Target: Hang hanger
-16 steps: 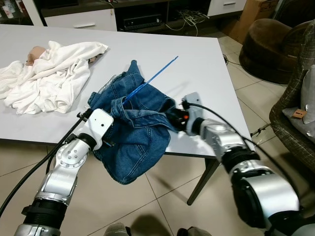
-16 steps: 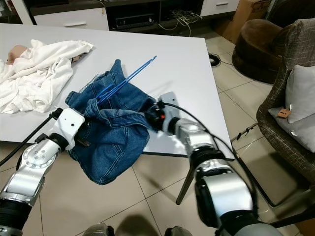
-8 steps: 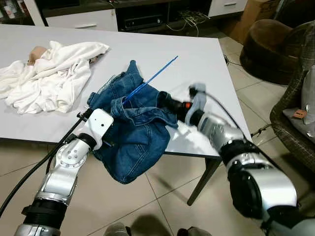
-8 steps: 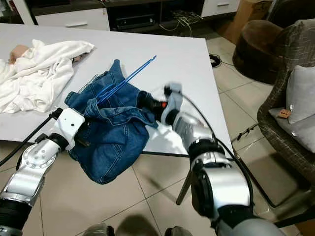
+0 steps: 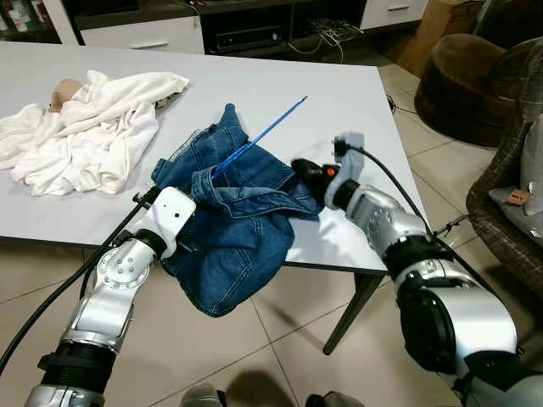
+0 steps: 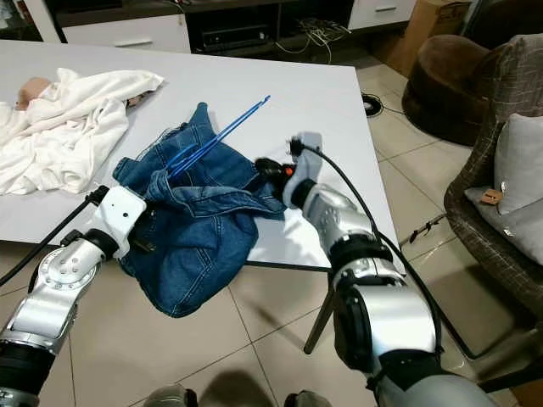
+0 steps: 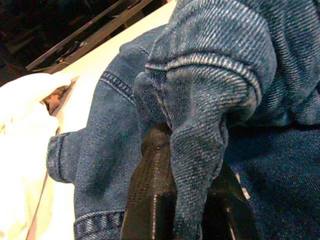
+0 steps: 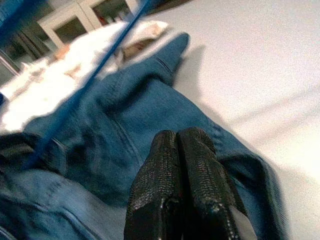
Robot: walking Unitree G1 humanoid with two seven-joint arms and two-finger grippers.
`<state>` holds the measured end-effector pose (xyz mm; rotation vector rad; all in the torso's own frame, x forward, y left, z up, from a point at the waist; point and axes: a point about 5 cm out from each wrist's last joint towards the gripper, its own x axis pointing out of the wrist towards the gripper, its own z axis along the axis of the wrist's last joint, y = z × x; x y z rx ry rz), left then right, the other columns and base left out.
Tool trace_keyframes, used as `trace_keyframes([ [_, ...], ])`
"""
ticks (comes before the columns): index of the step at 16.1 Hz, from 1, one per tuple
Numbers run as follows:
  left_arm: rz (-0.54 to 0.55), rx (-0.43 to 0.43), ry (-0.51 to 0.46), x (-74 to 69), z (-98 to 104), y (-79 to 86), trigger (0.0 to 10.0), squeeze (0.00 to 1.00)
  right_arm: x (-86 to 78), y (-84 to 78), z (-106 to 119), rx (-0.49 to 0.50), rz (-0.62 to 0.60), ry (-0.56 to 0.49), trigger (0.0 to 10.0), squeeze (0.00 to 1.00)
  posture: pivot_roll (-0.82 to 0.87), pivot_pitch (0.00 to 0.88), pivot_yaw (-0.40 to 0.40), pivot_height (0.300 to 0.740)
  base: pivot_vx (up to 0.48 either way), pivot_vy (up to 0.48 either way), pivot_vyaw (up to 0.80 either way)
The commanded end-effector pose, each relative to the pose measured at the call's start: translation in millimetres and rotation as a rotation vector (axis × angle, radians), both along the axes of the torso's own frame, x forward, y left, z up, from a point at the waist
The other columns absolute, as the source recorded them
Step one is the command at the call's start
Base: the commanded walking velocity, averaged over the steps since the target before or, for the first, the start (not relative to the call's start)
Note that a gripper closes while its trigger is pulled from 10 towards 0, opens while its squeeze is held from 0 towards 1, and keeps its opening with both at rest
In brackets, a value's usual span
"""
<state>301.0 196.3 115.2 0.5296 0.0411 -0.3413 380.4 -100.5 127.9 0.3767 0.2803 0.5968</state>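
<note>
Left fingers pinching jeans, hanger protruding

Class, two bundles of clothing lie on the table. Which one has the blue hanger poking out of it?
The blue denim garment at the table's front edge; the blue hanger sticks up from it. The white cloth holds none.

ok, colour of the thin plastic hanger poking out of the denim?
Bright blue hanger, clearest in the left eye view.
</note>
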Motion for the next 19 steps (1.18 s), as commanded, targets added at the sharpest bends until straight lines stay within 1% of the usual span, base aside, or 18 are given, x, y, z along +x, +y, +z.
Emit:
trace_keyframes([
  [1, -0.009, 0.005, -0.020, 3.1, 4, -1.8, 10.0, 0.00, 2.2, -6.0, 3, -0.063, -0.025, -0.044, 10.0, 0.10, 0.00, 0.022, -0.016, 0.740, 0.000, 0.000, 0.00],
  [2, -0.010, 0.007, -0.022, 3.5, 5, -1.5, 10.0, 0.00, 3.1, -11.9, 3, -0.138, -0.056, -0.083, 10.0, 1.00, 0.00, 0.022, -0.016, 0.740, 0.000, 0.000, 0.00],
  [4, -0.010, 0.008, -0.024, 3.6, 6, -1.0, 10.0, 0.00, 2.2, -18.6, 2, -0.223, -0.052, -0.120, 10.0, 1.00, 0.00, 0.018, -0.014, 0.740, 0.000, 0.000, 0.00],
  [7, -0.011, 0.009, -0.024, 3.5, 6, -1.0, 10.0, 0.00, 0.6, -21.2, -2, -0.284, -0.039, -0.132, 10.0, 1.00, 0.00, 0.019, -0.013, 0.740, 0.000, 0.000, 0.00],
  [9, -0.013, 0.009, -0.023, 2.8, 5, -1.3, 10.0, 0.00, -1.2, -17.2, -3, -0.297, 0.001, -0.145, 10.0, 1.00, 0.00, 0.022, -0.013, 0.740, 0.000, 0.000, 0.00],
  [11, -0.014, 0.008, -0.022, 2.3, 5, -1.5, 10.0, 0.00, -1.7, -15.1, -4, -0.317, 0.013, -0.161, 10.0, 1.00, 0.01, 0.024, -0.013, 0.740, 0.000, 0.000, 0.00],
  [12, -0.013, 0.007, -0.021, 1.5, 5, -1.5, 10.0, 0.00, -2.1, -14.8, -5, -0.350, 0.008, -0.173, 10.0, 1.00, 0.01, 0.027, -0.016, 0.740, 0.000, 0.000, 0.00],
  [13, -0.010, 0.007, -0.019, 0.8, 4, -0.7, 10.0, 0.00, -2.1, -13.7, -5, -0.359, 0.008, -0.180, 10.0, 0.00, 0.01, 0.028, -0.017, 0.740, 0.000, 0.000, 0.00],
  [16, -0.007, 0.007, -0.018, -0.4, 4, 0.0, 10.0, 0.00, -2.1, -9.5, -1, -0.385, 0.035, -0.232, 10.0, 0.00, 0.01, 0.031, -0.019, 0.740, 0.000, 0.000, 0.00],
  [17, -0.007, 0.006, -0.017, -0.5, 4, -0.2, 10.0, 0.00, -3.3, -7.5, -2, -0.392, 0.054, -0.235, 10.0, 1.00, 0.01, 0.032, -0.020, 0.740, 0.000, 0.000, 0.00],
  [18, -0.007, 0.006, -0.017, -0.5, 4, -0.4, 10.0, 0.00, -4.1, -6.7, -4, -0.415, 0.063, -0.241, 10.0, 1.00, 0.01, 0.033, -0.020, 0.740, 0.000, 0.000, 0.00],
  [19, -0.008, 0.005, -0.017, -0.7, 3, -0.5, 10.0, 0.00, -5.5, -6.3, -7, -0.471, 0.073, -0.256, 10.0, 1.00, 0.01, 0.034, -0.020, 0.740, 0.000, 0.000, 0.00],
])
